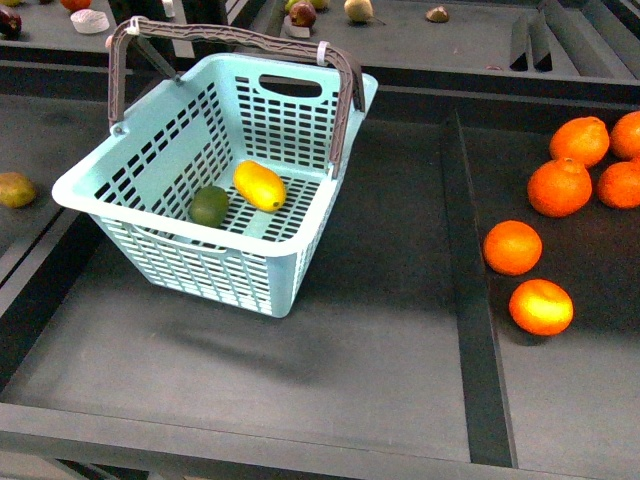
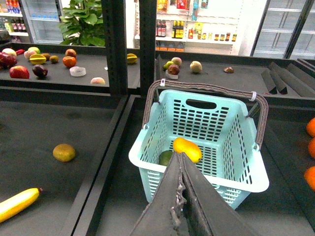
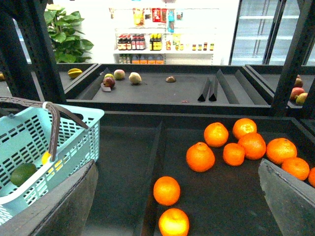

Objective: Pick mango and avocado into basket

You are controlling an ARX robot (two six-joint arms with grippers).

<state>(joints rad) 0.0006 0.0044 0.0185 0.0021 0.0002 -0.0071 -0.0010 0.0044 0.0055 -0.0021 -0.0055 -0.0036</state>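
Front view: one basket [image 1: 150,190] sits on the dark shelf [image 1: 380,350], left of centre. Inside on its slotted floor lie one mango [image 1: 259,186] and one avocado [image 1: 209,205], the avocado at 8 o'clock from the mango, just beside it; contact cannot be judged. The handle [image 1: 230,40] stands upright across the basket. Neither arm shows in this view.

Oranges [image 1: 559,187]: six counted in the compartment at 3 o'clock of the basket, past a divider [image 1: 470,300]; two at the frame edge are cut off. A yellow-brown fruit [image 1: 14,189] at 9 o'clock is partly cropped. Several small items on the rear shelf are too small to name.

Left wrist view: left gripper [image 2: 181,196] has its dark fingers pressed together, nothing between them. It hides the near basket wall and part of the avocado [image 2: 165,157]; the mango [image 2: 187,149] shows almost in full. One banana [image 2: 18,203] is cut off at the edge.

Right wrist view: right gripper [image 3: 177,201] is spread wide and holds nothing; only two finger stubs show at the corners. Mango [image 3: 46,158] is mostly hidden behind the basket wall; the avocado [image 3: 23,173] is clear.
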